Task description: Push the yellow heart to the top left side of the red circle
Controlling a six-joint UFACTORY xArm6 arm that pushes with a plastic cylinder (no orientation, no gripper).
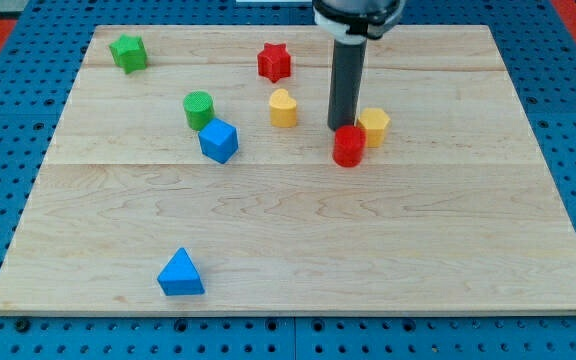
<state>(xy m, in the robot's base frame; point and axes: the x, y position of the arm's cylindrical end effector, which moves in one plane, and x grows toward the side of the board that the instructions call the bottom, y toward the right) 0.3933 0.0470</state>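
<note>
The upper part of the arm is cut off by the view's top edge, so only a dark housing and the straight dark rod below it show; there are no fingers to be apart or together, and the rod holds nothing. My tip (341,127) comes down just at the top-left edge of the red circle, a short red cylinder block (348,146), and the very end of the rod is partly masked by that block, so I cannot tell whether the two are touching or only just beside each other. The yellow hexagon-like block (374,125) sits just to the view's right of the rod, close against the red circle's upper right; its exact shape is hard to make out. The yellow heart block (283,108) lies on the pale wooden board (368,240) to the view's left of the rod, apart from it and from the red circle. Above it is a red star block (274,62). Further left stand a green cylinder block (198,109) and a blue cube block (218,140) near each other, a green star-shaped block (128,52) near the top-left corner, and a blue triangular block (180,273) near the view's bottom.
</note>
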